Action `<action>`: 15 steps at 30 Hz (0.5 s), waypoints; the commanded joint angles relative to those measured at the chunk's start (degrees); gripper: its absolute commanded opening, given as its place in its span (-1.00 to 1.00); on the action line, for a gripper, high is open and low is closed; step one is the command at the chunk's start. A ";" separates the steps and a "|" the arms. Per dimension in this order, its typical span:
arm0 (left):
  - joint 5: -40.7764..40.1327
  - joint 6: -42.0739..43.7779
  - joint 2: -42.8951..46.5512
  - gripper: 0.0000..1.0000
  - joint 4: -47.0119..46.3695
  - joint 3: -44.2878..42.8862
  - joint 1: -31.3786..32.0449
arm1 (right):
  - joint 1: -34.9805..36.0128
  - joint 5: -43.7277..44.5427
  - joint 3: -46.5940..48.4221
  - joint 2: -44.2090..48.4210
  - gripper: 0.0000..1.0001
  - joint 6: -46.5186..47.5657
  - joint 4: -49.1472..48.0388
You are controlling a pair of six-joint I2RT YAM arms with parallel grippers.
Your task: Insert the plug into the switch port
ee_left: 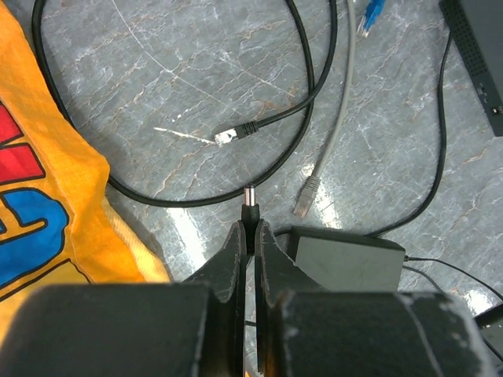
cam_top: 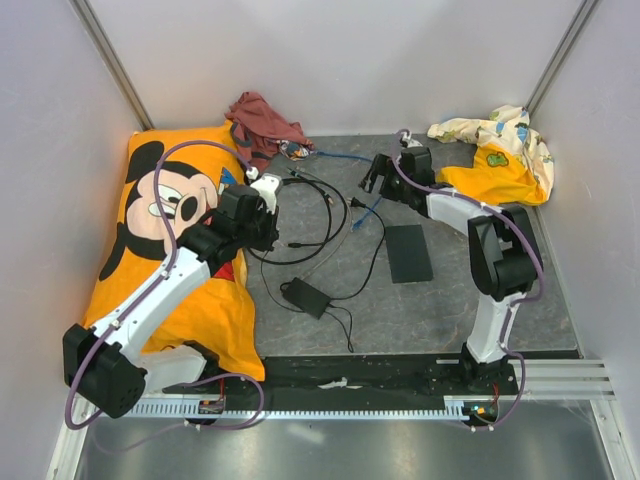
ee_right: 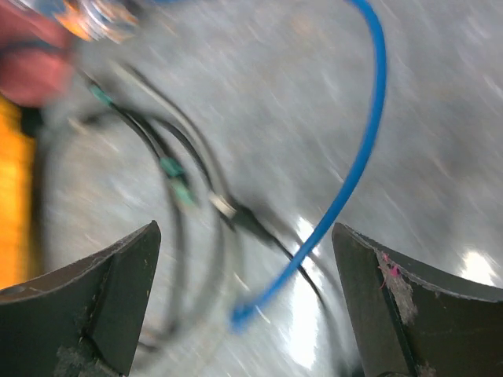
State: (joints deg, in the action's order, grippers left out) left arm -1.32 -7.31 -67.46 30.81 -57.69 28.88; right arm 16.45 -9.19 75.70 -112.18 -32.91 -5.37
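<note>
The switch (cam_top: 408, 252) is a thin, flat black box lying on the grey table right of centre. Its edge shows at the top right of the left wrist view (ee_left: 479, 55), and I cannot make out its ports. My left gripper (ee_left: 251, 228) is shut on a black barrel plug (ee_left: 251, 208) whose metal tip pokes out past the fingertips. It hovers over the table left of centre (cam_top: 268, 228), well left of the switch. My right gripper (ee_right: 245, 236) is open and empty above a blue cable (ee_right: 355, 169), behind the switch (cam_top: 378, 178).
A black adapter brick (cam_top: 307, 296) with its cord lies in front, also seen in the left wrist view (ee_left: 346, 263). Black, grey and blue network cables (cam_top: 320, 215) loop across the middle. A Mickey pillow (cam_top: 170, 250) lies at left, a red cloth (cam_top: 265, 120) at the back and a yellow cloth (cam_top: 500, 150) at back right.
</note>
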 commanded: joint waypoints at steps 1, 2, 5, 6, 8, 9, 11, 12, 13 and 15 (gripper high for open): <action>5.44 3.00 0.84 -0.97 -2.51 -0.14 0.21 | -0.98 4.97 -7.74 10.30 0.96 10.91 8.26; 7.28 3.44 0.58 -0.97 -2.59 -0.23 0.47 | -0.89 6.19 -9.07 13.10 0.96 11.98 10.09; 8.26 5.46 -1.00 -0.97 -2.51 -0.93 3.28 | -0.89 8.57 -13.73 18.64 0.96 14.36 13.18; 8.44 6.86 -2.22 -0.97 -2.51 -1.37 5.37 | -0.98 8.84 -14.96 20.23 0.96 14.53 13.45; 8.44 7.22 -3.81 -0.97 -2.51 -2.07 7.75 | -0.89 9.54 -18.30 24.87 0.96 14.63 13.98; 8.62 8.96 -4.95 -0.97 -2.42 -3.03 9.85 | -0.89 10.33 -19.44 26.38 0.96 14.28 14.07; 9.76 8.89 -8.20 -0.97 -2.42 -4.35 11.89 | -0.98 10.42 -22.69 30.76 0.96 12.70 14.07; 9.76 8.63 -9.34 -0.97 -2.59 -5.75 13.81 | -0.98 10.07 -23.83 32.10 0.96 12.26 14.07; 9.50 8.28 -12.05 -0.97 -2.68 -6.46 14.79 | -0.98 9.90 -25.93 33.50 0.96 11.99 13.81; 9.67 7.84 -14.70 -0.97 -4.08 -8.39 16.89 | -0.98 11.29 -27.70 36.85 0.96 11.03 13.45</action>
State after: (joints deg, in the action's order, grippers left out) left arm 6.39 -1.72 -77.62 29.85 -61.01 42.28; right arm 15.49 -0.71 51.68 -80.64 -20.97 8.25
